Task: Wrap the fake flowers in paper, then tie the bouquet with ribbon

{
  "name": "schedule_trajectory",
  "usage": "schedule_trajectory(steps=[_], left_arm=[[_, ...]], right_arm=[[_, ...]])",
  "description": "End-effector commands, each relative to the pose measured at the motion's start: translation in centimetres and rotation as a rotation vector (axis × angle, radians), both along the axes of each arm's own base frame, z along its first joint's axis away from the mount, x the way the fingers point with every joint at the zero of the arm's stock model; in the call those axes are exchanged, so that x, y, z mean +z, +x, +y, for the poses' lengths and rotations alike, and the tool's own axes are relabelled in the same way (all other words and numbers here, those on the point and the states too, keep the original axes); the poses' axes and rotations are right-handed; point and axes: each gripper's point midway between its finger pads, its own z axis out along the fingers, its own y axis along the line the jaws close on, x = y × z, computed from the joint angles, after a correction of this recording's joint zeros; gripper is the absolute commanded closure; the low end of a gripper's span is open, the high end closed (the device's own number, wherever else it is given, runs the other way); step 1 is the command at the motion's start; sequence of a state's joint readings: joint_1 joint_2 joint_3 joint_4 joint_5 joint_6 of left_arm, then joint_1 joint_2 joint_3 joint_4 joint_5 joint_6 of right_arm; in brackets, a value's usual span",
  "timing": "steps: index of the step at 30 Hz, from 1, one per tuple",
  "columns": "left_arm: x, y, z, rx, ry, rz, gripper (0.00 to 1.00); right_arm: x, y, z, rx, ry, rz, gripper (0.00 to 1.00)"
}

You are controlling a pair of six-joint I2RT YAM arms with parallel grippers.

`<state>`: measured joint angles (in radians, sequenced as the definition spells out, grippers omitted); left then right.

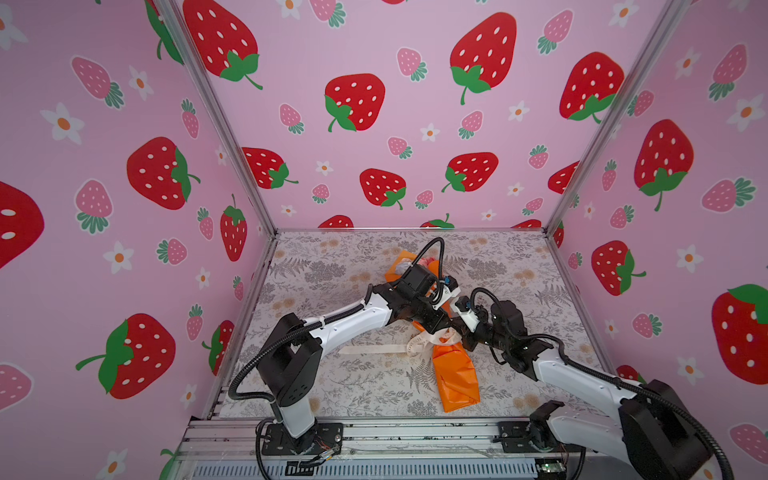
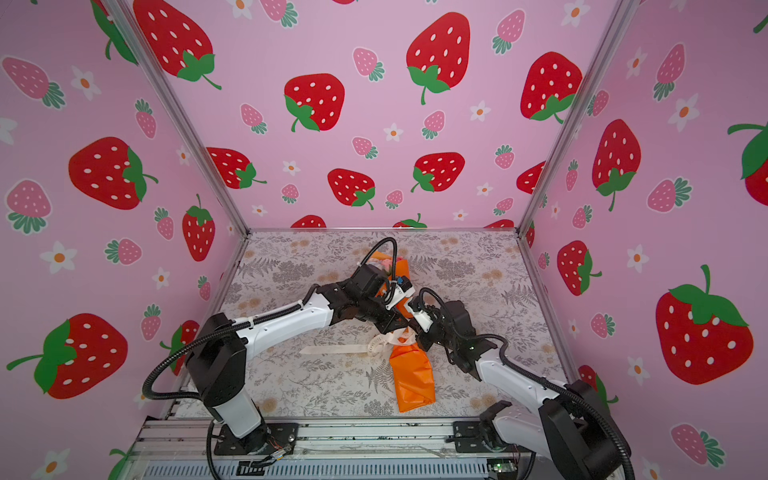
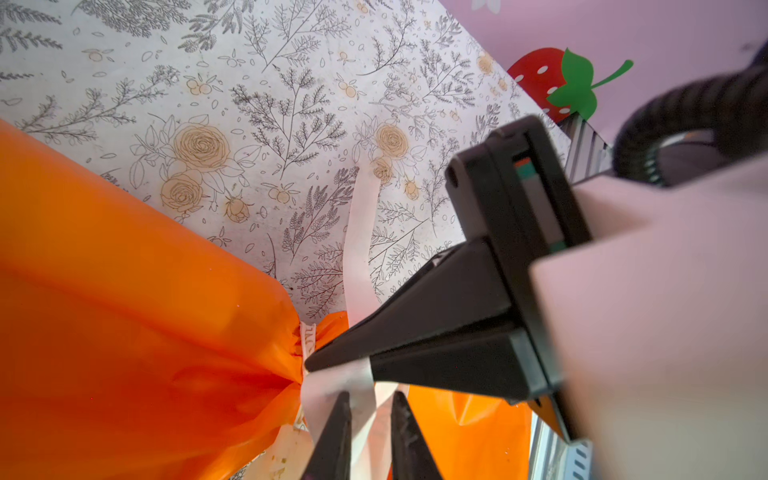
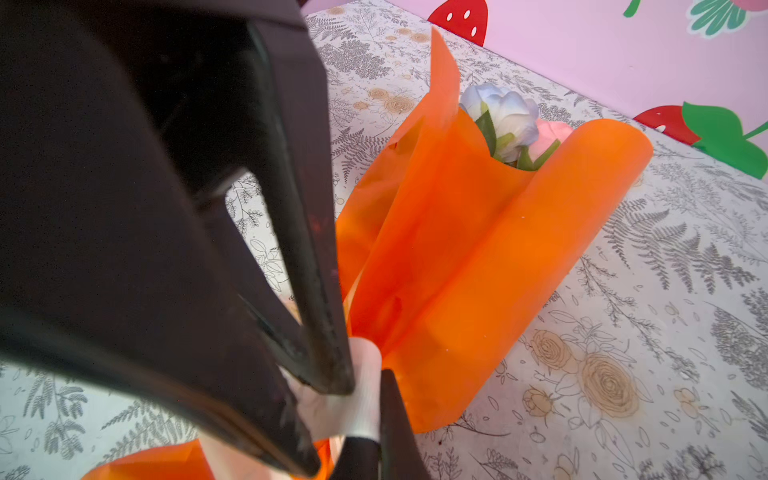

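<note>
In both top views, a bouquet of fake flowers (image 1: 455,374) (image 2: 411,382) in glossy orange wrapping paper lies near the middle of a table (image 1: 332,270) covered in grey-and-tan floral paper. Pink strawberry-print walls (image 1: 374,124) enclose the table. The bouquet's bloom end points toward the back wall and is partly hidden under the left arm. Its closed end points toward the front rail. The left gripper (image 1: 435,329) and right gripper (image 1: 456,332) meet over the wrap's pinched waist, where a flat cream ribbon (image 1: 374,348) (image 2: 332,350) is looped. One ribbon tail trails leftward across the table. The jaws cannot be made out from here.

The left wrist view shows the ribbon (image 3: 357,232) cinched around the gathered orange paper (image 3: 124,311). The left gripper's (image 3: 372,399) two black fingers stand apart, with a band of ribbon running between them. The right gripper (image 3: 309,365) reaches in at the knot, its jaws clenched on the ribbon.

The right wrist view shows the wrap (image 4: 478,249) flaring open toward the far wall. A white fabric rose (image 4: 503,116) and a pink rose (image 4: 552,129) peek out of it. At the waist, the ribbon (image 4: 357,395) is pinched in the right gripper (image 4: 372,415), just beside the parted left gripper (image 4: 324,428).
</note>
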<state>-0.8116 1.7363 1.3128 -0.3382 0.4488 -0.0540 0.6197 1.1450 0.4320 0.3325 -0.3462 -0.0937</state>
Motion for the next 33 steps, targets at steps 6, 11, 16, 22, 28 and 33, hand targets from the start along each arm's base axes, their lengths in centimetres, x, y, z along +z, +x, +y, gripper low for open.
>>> schedule_trajectory(steps=[6,11,16,22,28,33], left_arm=[[3.1,-0.1,3.7,0.133,-0.061,-0.066,0.54],[1.5,-0.8,7.4,0.296,-0.08,-0.025,0.54],[-3.4,-2.0,10.1,0.488,-0.082,0.125,0.52],[-7.4,-2.5,11.3,0.636,-0.048,0.246,0.51],[-9.7,-2.2,9.7,0.628,-0.042,0.324,0.52],[-11.2,-2.6,8.3,0.597,0.006,0.356,0.6]], right_arm=[[0.2,0.3,-1.0,-0.093,0.051,0.011,1.0],[0.4,0.4,-1.1,-0.117,0.081,0.029,1.0],[0.6,0.6,-1.4,-0.141,0.09,0.035,1.0],[0.6,0.5,-1.5,-0.151,0.098,0.042,1.0],[0.5,0.5,-1.6,-0.162,0.099,0.047,1.0],[0.5,0.5,-1.7,-0.166,0.106,0.05,1.0]])
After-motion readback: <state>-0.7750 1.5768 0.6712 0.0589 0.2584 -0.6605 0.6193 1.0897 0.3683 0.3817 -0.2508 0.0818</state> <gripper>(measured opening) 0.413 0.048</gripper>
